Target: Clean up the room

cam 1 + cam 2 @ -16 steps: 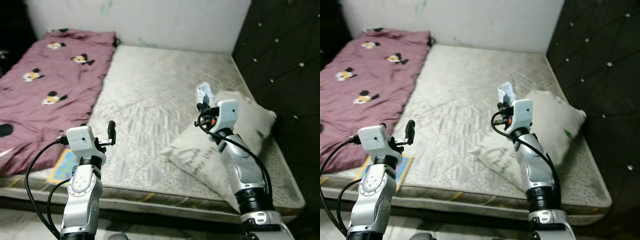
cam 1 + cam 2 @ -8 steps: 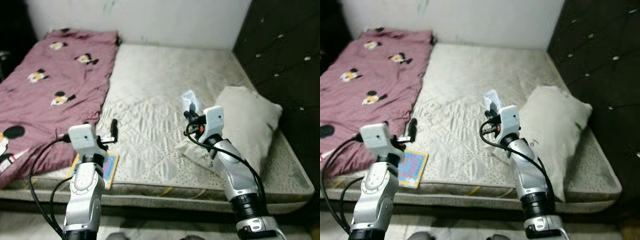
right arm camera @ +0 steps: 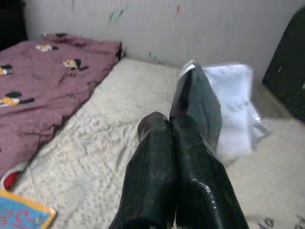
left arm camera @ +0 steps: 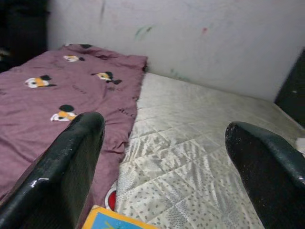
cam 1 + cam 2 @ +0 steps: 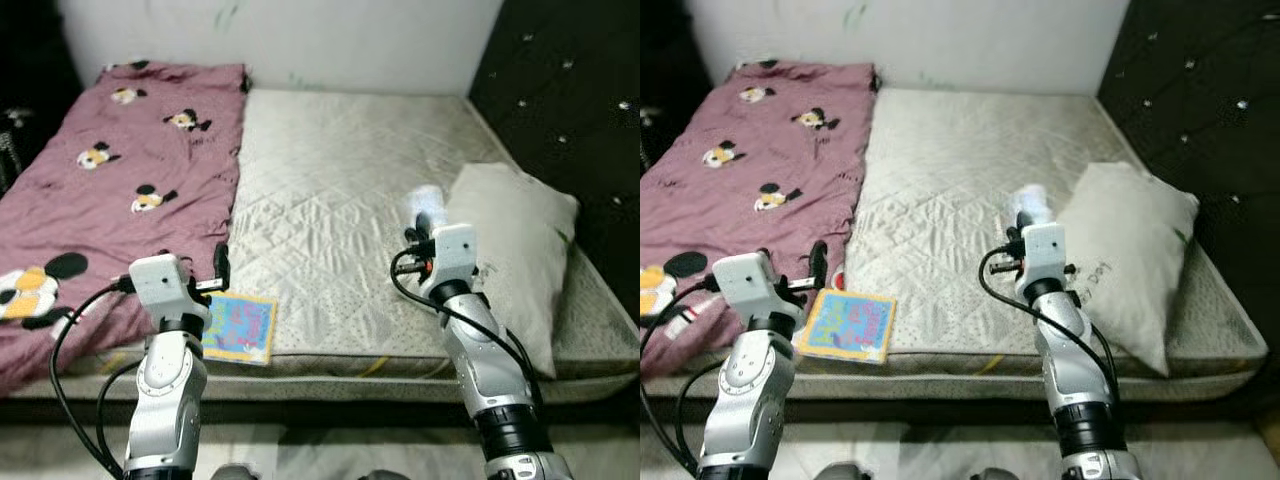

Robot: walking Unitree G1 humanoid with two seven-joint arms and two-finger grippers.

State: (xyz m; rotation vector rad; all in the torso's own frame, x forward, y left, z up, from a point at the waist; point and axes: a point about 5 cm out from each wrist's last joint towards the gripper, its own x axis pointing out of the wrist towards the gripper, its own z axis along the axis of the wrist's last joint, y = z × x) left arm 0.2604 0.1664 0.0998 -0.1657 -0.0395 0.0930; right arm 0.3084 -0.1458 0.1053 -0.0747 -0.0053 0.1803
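Observation:
My right gripper (image 3: 174, 117) is shut on a crumpled clear plastic wrapper (image 3: 231, 107), held up over the bare mattress (image 5: 330, 170) beside a grey pillow (image 5: 520, 240). In the left eye view the wrapper (image 5: 425, 203) sticks up above the right gripper (image 5: 420, 238). My left gripper (image 4: 164, 125) is open and holds nothing; it hovers at the bed's front edge, just above a colourful children's book (image 5: 240, 325). A maroon blanket (image 5: 120, 170) with cartoon mouse prints covers the bed's left half.
A dark tufted headboard (image 5: 560, 90) runs along the right side and a white wall (image 5: 300, 35) stands behind the bed. A small red and white round thing (image 4: 112, 198) peeks out at the blanket's edge near the book. Floor runs along the bed's front edge.
The whole view has shifted, so the camera has moved; the bed's front edge and the book show more fully. My right gripper still holds the wrapper and the left stays open.

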